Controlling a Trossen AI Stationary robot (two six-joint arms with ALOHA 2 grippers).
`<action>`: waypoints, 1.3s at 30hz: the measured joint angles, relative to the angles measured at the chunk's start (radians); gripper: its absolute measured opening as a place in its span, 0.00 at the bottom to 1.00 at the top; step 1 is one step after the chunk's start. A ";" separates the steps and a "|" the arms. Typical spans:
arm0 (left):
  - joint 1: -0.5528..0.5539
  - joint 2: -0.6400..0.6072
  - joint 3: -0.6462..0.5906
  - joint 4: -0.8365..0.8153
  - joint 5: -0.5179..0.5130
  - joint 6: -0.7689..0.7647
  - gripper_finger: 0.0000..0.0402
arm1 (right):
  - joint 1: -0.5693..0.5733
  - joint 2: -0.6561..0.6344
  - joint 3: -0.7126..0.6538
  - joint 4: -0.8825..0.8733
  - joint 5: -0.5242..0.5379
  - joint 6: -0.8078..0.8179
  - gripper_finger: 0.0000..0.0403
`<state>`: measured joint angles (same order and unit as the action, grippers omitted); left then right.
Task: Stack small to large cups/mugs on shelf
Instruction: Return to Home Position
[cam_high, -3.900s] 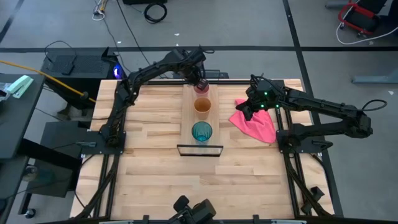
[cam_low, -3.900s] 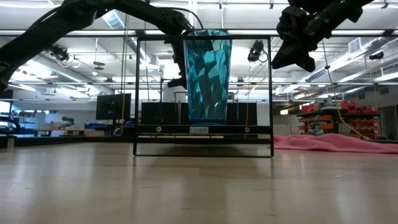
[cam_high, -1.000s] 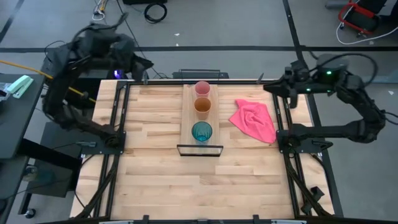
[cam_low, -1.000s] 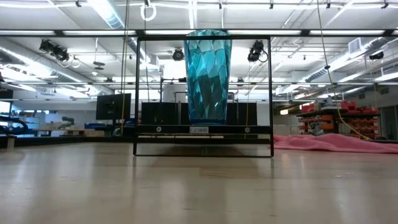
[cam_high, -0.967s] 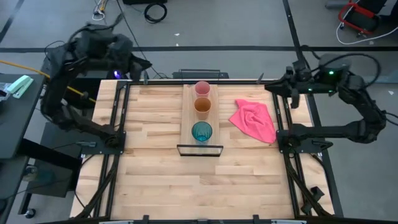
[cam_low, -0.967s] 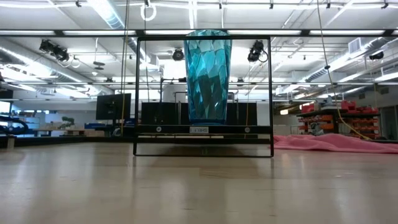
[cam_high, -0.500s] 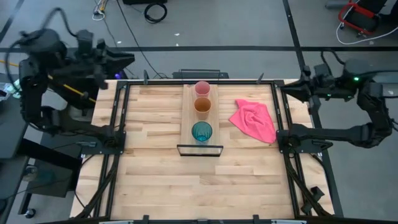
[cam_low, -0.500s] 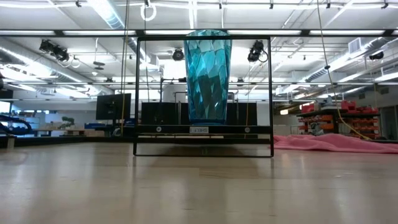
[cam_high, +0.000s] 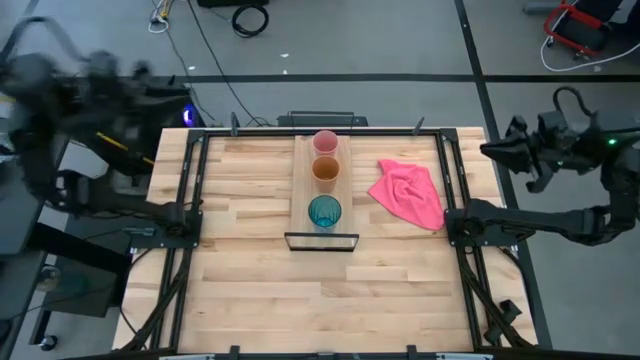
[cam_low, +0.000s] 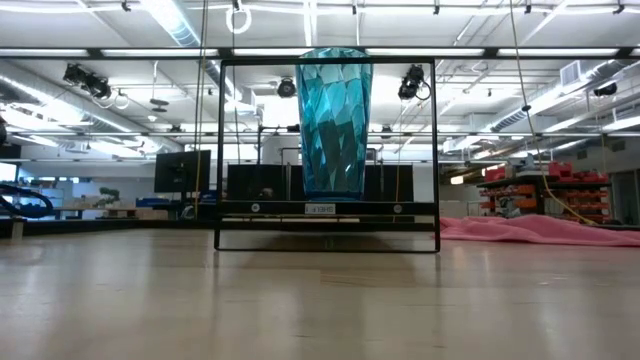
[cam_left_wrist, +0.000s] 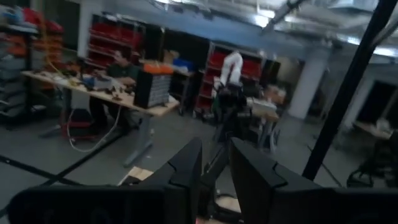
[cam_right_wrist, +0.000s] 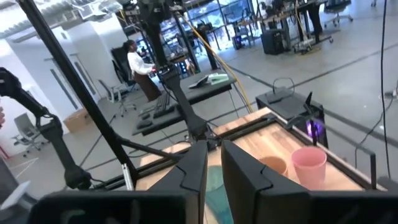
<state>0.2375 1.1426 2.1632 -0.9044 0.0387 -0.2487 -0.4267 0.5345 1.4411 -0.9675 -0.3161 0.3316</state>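
Observation:
Three cups stand upright in a row on the light-wood shelf (cam_high: 302, 190) in the middle of the table. The pink cup (cam_high: 325, 142) is farthest, the orange cup (cam_high: 325, 170) in the middle, the teal cup (cam_high: 324, 212) nearest, by the shelf's black frame (cam_high: 321, 241). The low view shows only the teal cup (cam_low: 333, 120) behind that frame. My left gripper (cam_high: 168, 96) is open and empty beyond the table's far left corner. My right gripper (cam_high: 492, 150) is part open and empty just past the right edge; its wrist view shows the pink cup (cam_right_wrist: 309, 165) and orange cup (cam_right_wrist: 272, 165).
A crumpled pink cloth (cam_high: 408, 193) lies on the table right of the shelf. Black rails run along the table's left and right sides (cam_high: 445, 180). People and workbenches show in the room beyond the table.
Both arms have drawn back from the table. The left has gone toward the left, past the far left corner. The right has gone toward the right, past the right edge. The cups, shelf and cloth have stayed in place.

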 joint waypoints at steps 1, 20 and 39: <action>0.000 -0.031 0.001 -0.024 -0.015 -0.012 0.23 | 0.000 -0.004 0.000 -0.011 0.000 0.006 0.13; 0.002 -0.611 -0.515 0.033 -0.266 -0.124 0.22 | -0.003 -0.116 -0.226 0.101 0.000 0.176 0.13; 0.000 -1.138 -1.362 0.671 0.102 0.002 0.22 | -0.002 -0.243 -0.755 1.115 -0.149 0.392 0.13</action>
<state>0.2375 0.0044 0.8007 -0.2337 0.1406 -0.2464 -0.4286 0.2918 0.6857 0.1474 -0.4655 0.7236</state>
